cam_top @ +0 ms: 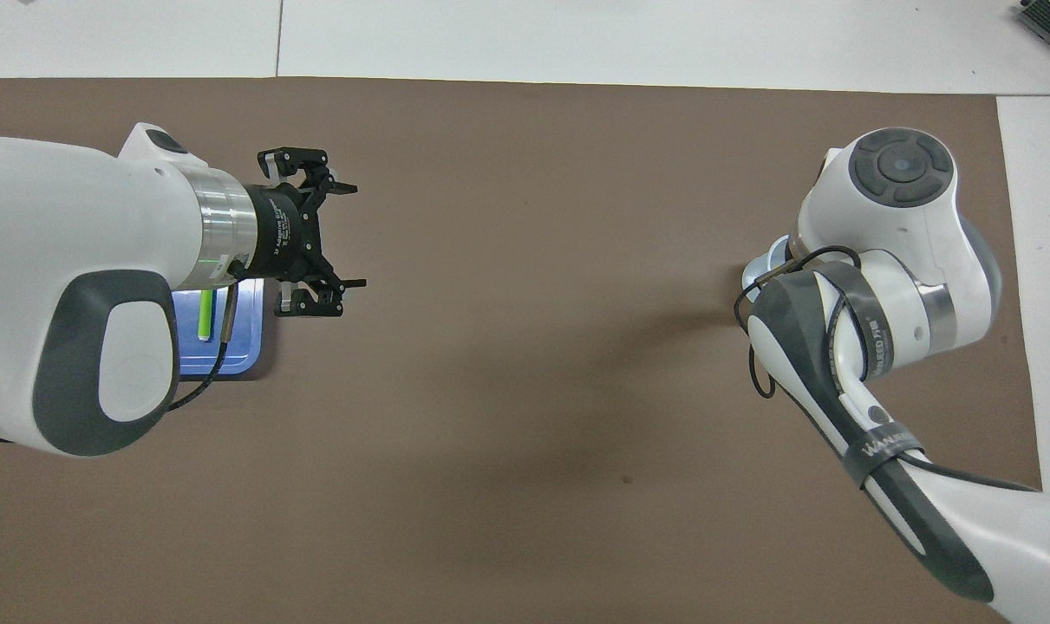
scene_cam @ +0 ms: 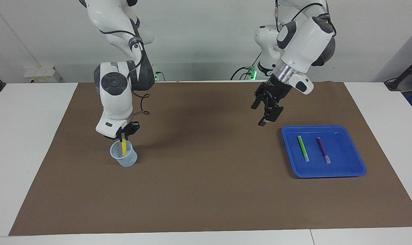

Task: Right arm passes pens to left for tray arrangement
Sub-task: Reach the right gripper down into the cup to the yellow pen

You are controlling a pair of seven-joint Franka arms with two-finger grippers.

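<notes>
Facing view: the right gripper (scene_cam: 124,137) has its jaws shut on the top end of the yellow pen (scene_cam: 124,147), which stands nearly upright with its lower part down inside the translucent cup (scene_cam: 124,157). That cup sits on the brown mat (scene_cam: 206,190) toward the right arm's end of the desk (scene_cam: 25,136). Overhead, the right arm's wrist covers the gripper and the pen, and only a pale edge of the cup (cam_top: 757,269) shows beside it.

The left gripper (scene_cam: 265,114) hangs in the air with its jaws spread wide and nothing between them, over the mat just beside the corner of the blue tray (scene_cam: 348,170) that lies nearest the robots. The green pen (scene_cam: 303,148) and the purple pen (scene_cam: 323,150) lie flat in the tray, side by side and apart, pale ends pointing away from the robots. Overhead, the left arm hides most of the tray (cam_top: 245,347), with the green pen (cam_top: 205,314) partly showing
</notes>
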